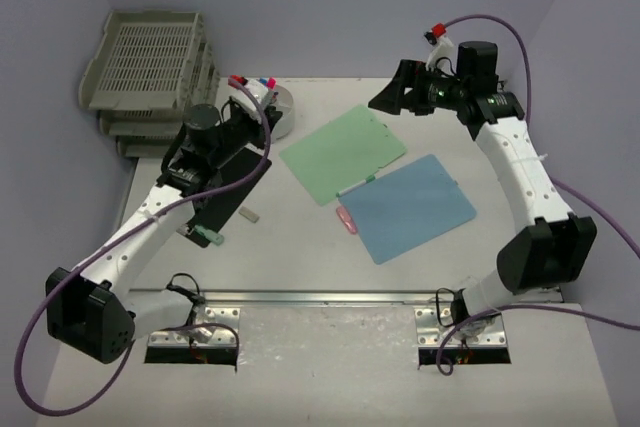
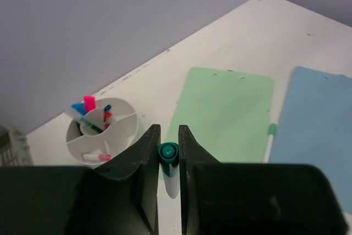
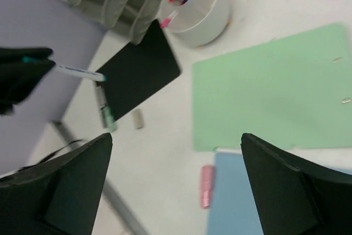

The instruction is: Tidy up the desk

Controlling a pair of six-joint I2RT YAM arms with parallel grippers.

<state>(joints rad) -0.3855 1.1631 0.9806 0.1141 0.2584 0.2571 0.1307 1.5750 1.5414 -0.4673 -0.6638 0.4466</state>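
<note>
table (image 1: 300,257): white, plain.
trays (image 1: 150,57): grey, slatted grid pattern.
far folder (image 1: 343,152): light green, plain.
near folder (image 1: 413,207): light blue, plain.
pad (image 3: 143,72): black.
cup (image 3: 206,17): white; the items inside show pink, blue and red.
pen (image 2: 168,151): teal cap, white barrel.
marker (image 1: 346,219): pink.
cables (image 1: 60,277): purple.
left tool (image 2: 168,138): black.
right tool (image 3: 176,141): black.
walls (image 1: 330,7): pale lilac.

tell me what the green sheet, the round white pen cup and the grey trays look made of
The green sheet looks like thin plastic or card with a matte finish: it lies flat, with small punched holes near one edge. The pen cup is probably smooth white plastic, given its moulded inner dividers. The grey trays look like dull moulded plastic, with one-piece slatted bases.
</note>
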